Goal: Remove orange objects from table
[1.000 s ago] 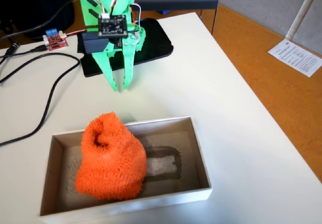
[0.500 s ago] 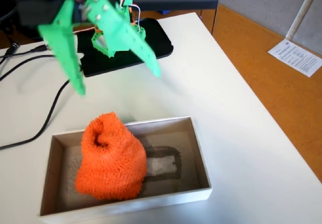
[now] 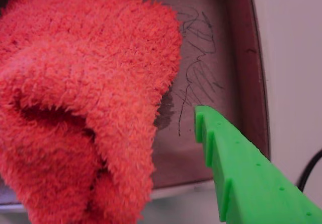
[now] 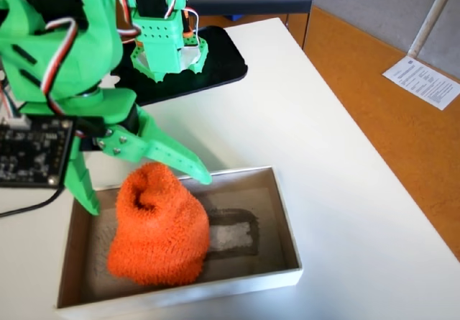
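orange terry bundle (image 4: 159, 228): parked inside the cardboard box (image 4: 287, 226), fixed view
green gripper (image 4: 147, 190): spread wide at the bundle's 12 o'clock, nothing held

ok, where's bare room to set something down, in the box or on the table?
Fixed view: the box has a free strip of grey floor right of the orange bundle; its left half is crowded by the bundle and the open gripper. The white table is bare right of the box, up to its edge.
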You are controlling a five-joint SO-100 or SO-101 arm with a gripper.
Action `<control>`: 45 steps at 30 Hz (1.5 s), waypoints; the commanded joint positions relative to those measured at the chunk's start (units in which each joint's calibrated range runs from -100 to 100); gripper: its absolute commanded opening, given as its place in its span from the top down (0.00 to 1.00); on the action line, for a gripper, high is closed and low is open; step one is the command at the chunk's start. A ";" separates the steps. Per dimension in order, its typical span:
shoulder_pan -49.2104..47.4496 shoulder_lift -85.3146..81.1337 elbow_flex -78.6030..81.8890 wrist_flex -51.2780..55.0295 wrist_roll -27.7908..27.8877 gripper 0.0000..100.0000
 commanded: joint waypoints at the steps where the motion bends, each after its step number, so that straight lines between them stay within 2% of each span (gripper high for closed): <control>1: 0.07 0.35 1.50 -4.30 0.59 0.51; 6: -0.82 1.86 2.66 -7.38 1.27 0.51; 9: -1.63 2.19 3.82 -9.73 1.71 0.57; 10: -1.93 2.28 4.41 -10.71 1.76 0.63; 12: -2.45 2.28 5.86 -12.65 1.66 0.85; 14: -2.74 2.03 6.63 -14.19 0.10 1.00; 24: -2.00 -3.77 9.15 -14.44 -1.37 1.00; 30: -3.92 -12.75 8.09 -3.73 -5.47 1.00; 33: -6.14 -16.94 0.92 5.02 -8.64 1.00; 36: -7.47 -19.46 -8.77 11.91 -9.57 1.00; 45: -6.22 -17.61 -33.77 11.02 -6.50 1.00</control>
